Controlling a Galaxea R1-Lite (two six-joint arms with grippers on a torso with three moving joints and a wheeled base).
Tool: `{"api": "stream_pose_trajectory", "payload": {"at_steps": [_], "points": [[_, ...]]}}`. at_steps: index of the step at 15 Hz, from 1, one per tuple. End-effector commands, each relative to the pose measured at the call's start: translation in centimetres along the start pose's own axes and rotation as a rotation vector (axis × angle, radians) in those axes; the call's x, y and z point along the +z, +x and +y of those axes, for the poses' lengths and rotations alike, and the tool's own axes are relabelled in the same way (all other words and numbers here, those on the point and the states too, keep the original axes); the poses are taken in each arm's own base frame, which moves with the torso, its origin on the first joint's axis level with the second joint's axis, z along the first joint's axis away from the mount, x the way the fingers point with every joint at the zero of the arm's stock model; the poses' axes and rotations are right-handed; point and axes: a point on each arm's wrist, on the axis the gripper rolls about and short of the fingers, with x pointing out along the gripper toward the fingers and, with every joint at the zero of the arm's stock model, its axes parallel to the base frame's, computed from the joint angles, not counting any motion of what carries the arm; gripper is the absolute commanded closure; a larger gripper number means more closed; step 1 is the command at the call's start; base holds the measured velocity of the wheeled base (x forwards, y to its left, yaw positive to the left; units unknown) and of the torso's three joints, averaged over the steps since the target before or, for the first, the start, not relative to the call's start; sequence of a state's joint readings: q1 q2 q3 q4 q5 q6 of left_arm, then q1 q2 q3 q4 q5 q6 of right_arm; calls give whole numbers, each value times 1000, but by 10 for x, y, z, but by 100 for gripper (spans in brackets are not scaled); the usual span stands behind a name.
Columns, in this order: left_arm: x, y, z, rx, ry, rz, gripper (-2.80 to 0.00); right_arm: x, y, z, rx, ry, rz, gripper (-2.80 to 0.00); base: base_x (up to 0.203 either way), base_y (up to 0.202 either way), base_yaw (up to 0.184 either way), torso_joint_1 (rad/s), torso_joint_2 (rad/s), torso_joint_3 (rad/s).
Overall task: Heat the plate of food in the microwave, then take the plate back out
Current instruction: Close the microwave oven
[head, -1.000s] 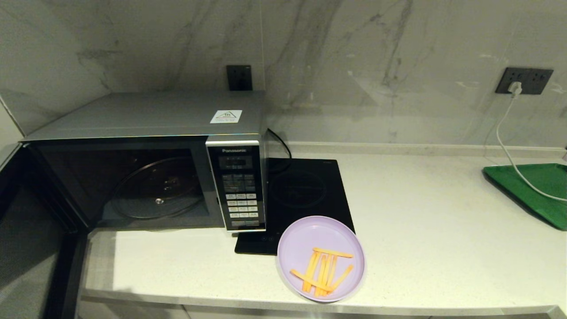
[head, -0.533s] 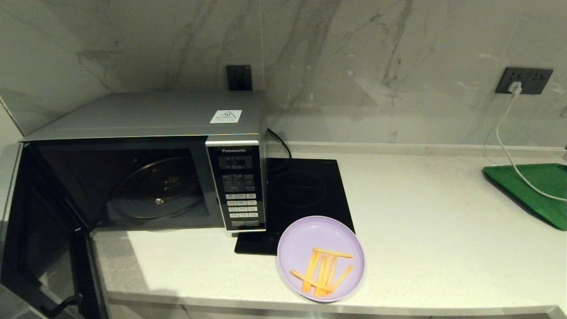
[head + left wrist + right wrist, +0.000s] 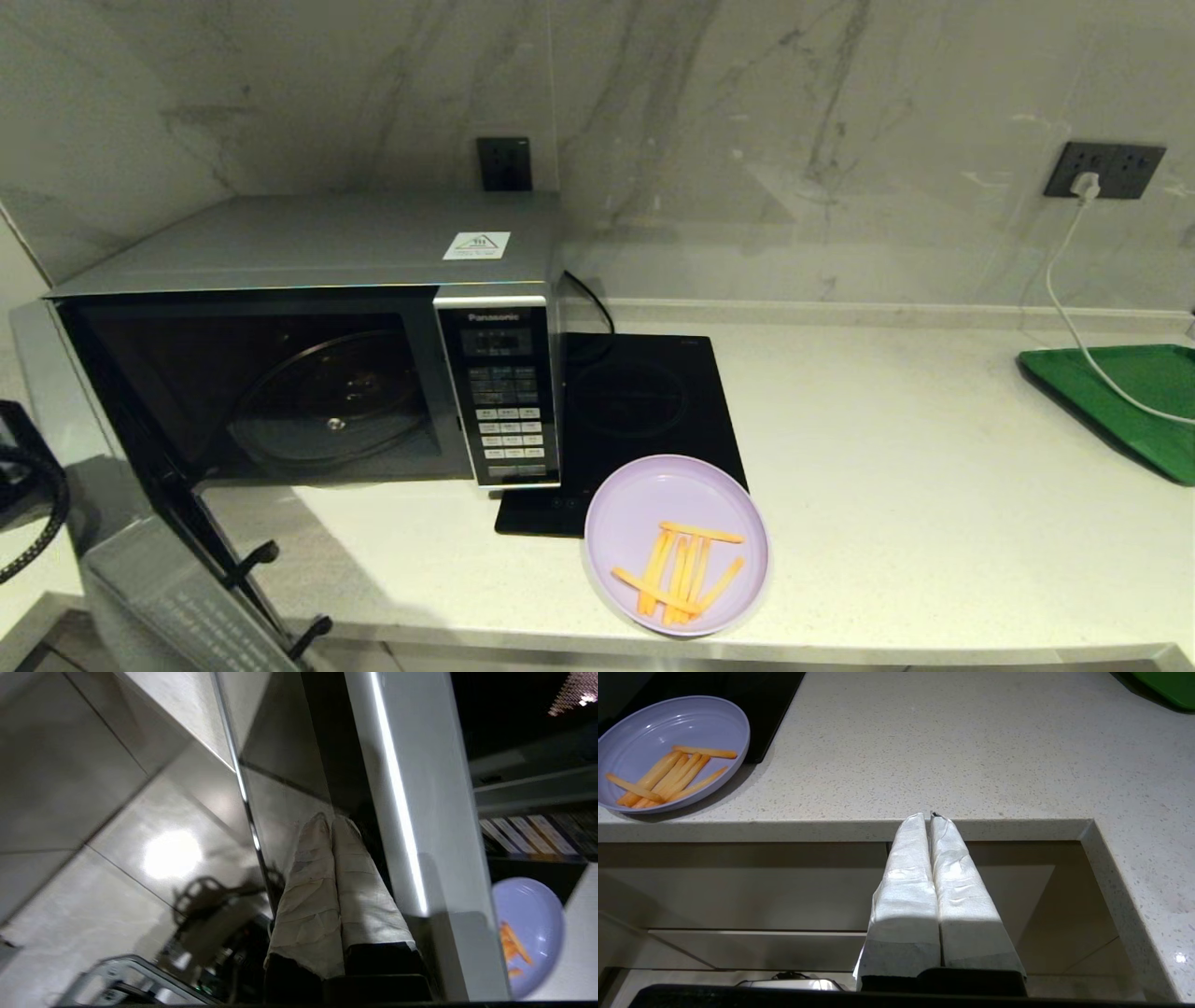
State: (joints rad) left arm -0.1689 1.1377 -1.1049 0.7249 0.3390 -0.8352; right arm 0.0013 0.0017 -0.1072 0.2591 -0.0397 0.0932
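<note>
**Microwave door open, plate waiting at the counter's front edge**

The big silver-grey Panasonic microwave [image 3: 308,280] sits at the left end of the pale speckled stone counter [image 3: 934,523], its dark glass door [image 3: 159,485] swung wide out past the front edge, the round glass turntable [image 3: 327,397] bare inside. Right at the counter's front edge lies the round lilac-purple plastic plate [image 3: 676,544] with its thin orange fry-like sticks [image 3: 680,571], its back rim overlapping the front corner of the flat black induction hob [image 3: 635,411] just beside the microwave.

The left gripper [image 3: 331,823] is down by the open door's outer face, white-wrapped fingers [image 3: 308,868] pressed together with nothing between them; the plate shows beyond the door's edge. The right gripper [image 3: 930,817] hangs below the counter's front edge, well apart from the plate, its padded fingers [image 3: 910,872] likewise closed on nothing.

At the right end a green rectangular tray [image 3: 1134,401] lies with a white cable [image 3: 1064,308] trailing across it from a dark wall socket [image 3: 1104,170].
</note>
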Motion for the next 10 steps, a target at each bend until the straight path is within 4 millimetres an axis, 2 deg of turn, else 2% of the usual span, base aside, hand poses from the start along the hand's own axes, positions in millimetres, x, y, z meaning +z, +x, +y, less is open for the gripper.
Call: {"api": "stream_pose_trajectory", "payload": {"at_steps": [1,2,5,7,10], "points": [[-9,10,-14,-10,-30,68,0,0,0,0,1,0,1,0,0,0,0,0,0,0],[-12,15,-20,-11,-54,91,0,0,0,0,0,0,1,0,0,0,0,0,0,0],[-4,17,-37,-73,-134,68,0,0,0,0,0,0,1,0,0,0,0,0,0,0],[-6,15,-46,-138,-123,64,0,0,0,0,0,-1,1,0,0,0,0,0,0,0],[-8,26,-62,-201,-125,87,0,0,0,0,0,0,1,0,0,0,0,0,0,0]]}}
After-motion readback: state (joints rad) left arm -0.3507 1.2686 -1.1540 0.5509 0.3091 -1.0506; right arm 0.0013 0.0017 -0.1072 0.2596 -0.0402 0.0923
